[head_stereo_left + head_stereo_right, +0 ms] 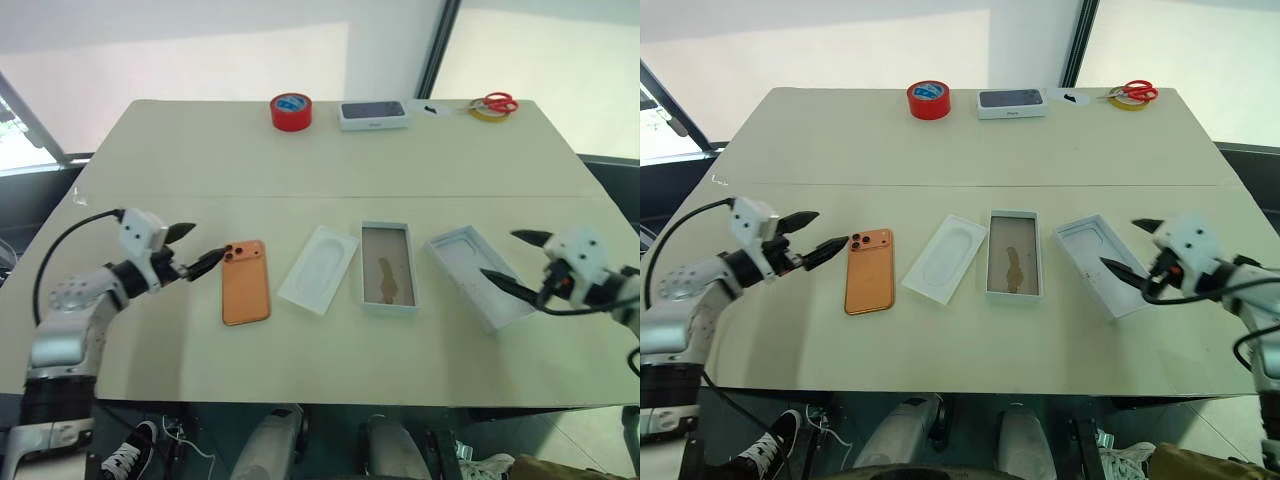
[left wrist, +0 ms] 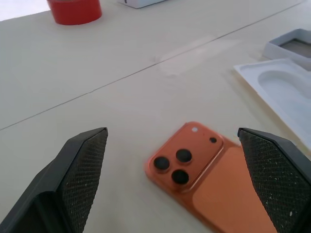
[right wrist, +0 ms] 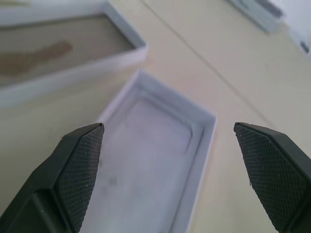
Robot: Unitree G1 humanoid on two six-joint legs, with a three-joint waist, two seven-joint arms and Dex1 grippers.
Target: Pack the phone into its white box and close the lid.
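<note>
With both sets of jaws spread wide and empty, the left gripper (image 1: 190,249) hovered at the phone's (image 1: 246,283) nine o'clock, apparently poised to grasp it, while the right gripper (image 1: 512,258) faced the lid (image 1: 478,272); next came carrying the phone to the white box (image 1: 388,267).

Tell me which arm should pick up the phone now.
Left. The open left gripper sits right beside the phone, fingers framing its camera end. The right gripper is over the lid, beyond the white box.
</note>
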